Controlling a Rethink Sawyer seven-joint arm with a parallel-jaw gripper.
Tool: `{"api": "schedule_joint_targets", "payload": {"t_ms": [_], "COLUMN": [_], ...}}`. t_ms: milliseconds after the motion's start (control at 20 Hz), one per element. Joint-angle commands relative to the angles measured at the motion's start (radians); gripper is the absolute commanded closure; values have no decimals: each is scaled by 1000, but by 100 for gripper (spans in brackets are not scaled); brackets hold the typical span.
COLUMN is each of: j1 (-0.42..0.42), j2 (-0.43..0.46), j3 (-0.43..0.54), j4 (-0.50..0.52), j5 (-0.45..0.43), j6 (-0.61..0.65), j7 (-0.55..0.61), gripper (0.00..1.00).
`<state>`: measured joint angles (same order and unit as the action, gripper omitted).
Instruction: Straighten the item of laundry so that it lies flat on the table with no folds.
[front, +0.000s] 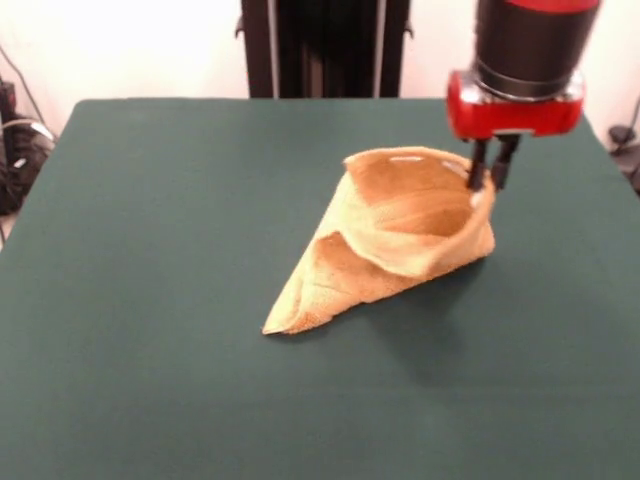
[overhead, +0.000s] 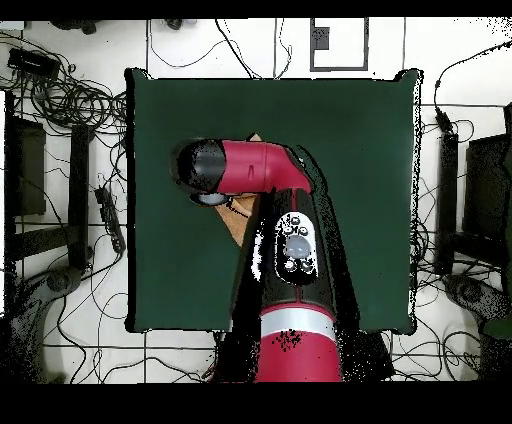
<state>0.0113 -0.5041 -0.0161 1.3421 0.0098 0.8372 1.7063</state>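
The item of laundry (front: 400, 235), an orange-tan terry towel, is pulled up into a cone shape on the green table (front: 150, 250). Its low corner rests on the table toward the front left, and its raised edge arches open at the right. My gripper (front: 491, 180) comes down from above at the towel's upper right edge, and its dark fingers are shut on that edge, holding it off the table. In the overhead view the red arm (overhead: 290, 250) covers most of the towel (overhead: 240, 228), and only slivers of tan show beside it. The gripper itself is hidden there.
Green table (overhead: 370, 150) surface spreads wide on every side of the towel. Cables and dark equipment lie on the floor around the table edges (overhead: 60, 100).
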Motion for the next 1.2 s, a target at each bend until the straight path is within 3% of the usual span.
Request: {"api": "schedule_joint_targets", "payload": {"t_ms": [50,400,750,1200], "j1": [73,144,236,365], "j2": [134,176,401,503], "j3": [-10,-45,-89,-168], "j4": [18,-37,-233,-375], "j5": [89,138,206,358], "j6": [-122,-120,-265,-224], "j7": [415,500,653,899], "gripper": [100,100,100,100]}}
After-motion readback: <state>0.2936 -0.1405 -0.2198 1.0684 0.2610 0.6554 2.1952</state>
